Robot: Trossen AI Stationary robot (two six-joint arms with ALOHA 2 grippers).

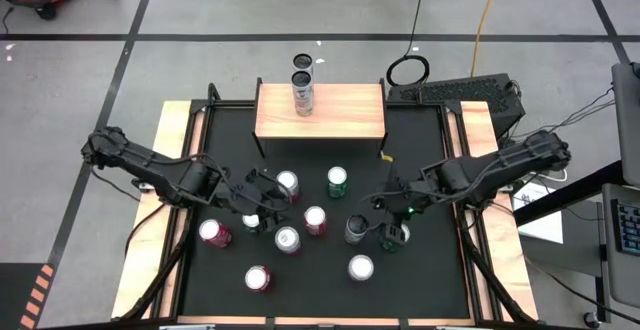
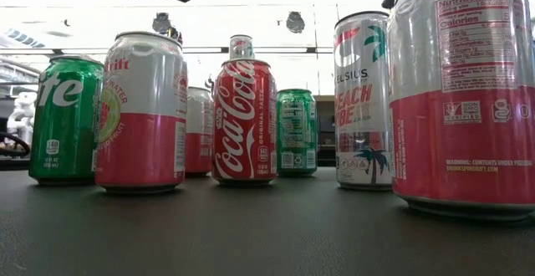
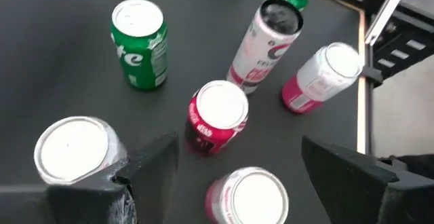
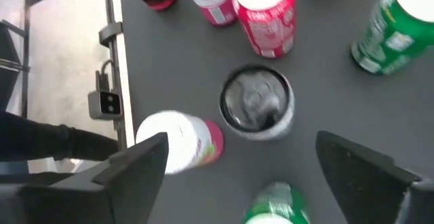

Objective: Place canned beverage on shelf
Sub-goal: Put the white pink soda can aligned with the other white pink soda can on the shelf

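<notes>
The shelf (image 1: 320, 111), a light-wood board on thin black legs, stands at the far edge of the black bench (image 1: 430, 290). Two slim cans (image 1: 303, 96) already stand upright on its top, left of middle.

The right pincer (image 1: 372, 226) hangs over the right half of the bench with its fingers spread wide, gripping nothing. In the right wrist view a tall Celsius can (image 4: 256, 102) with a dark lid stands upright just ahead of the gap between the two fingers, apart from both. A pink-and-white can (image 4: 183, 141) sits beside one finger and a green can (image 4: 271, 207) lies partly under the wrist.

The left pincer (image 1: 262, 202) hovers over the left half of the bench, also spread wide and empty. In the left wrist view a Coca-Cola can (image 3: 215, 115) stands ahead of the gap between its fingers, and a white-topped can (image 3: 71, 149) is close against one finger.

All these cans stand well short of the shelf.
</notes>
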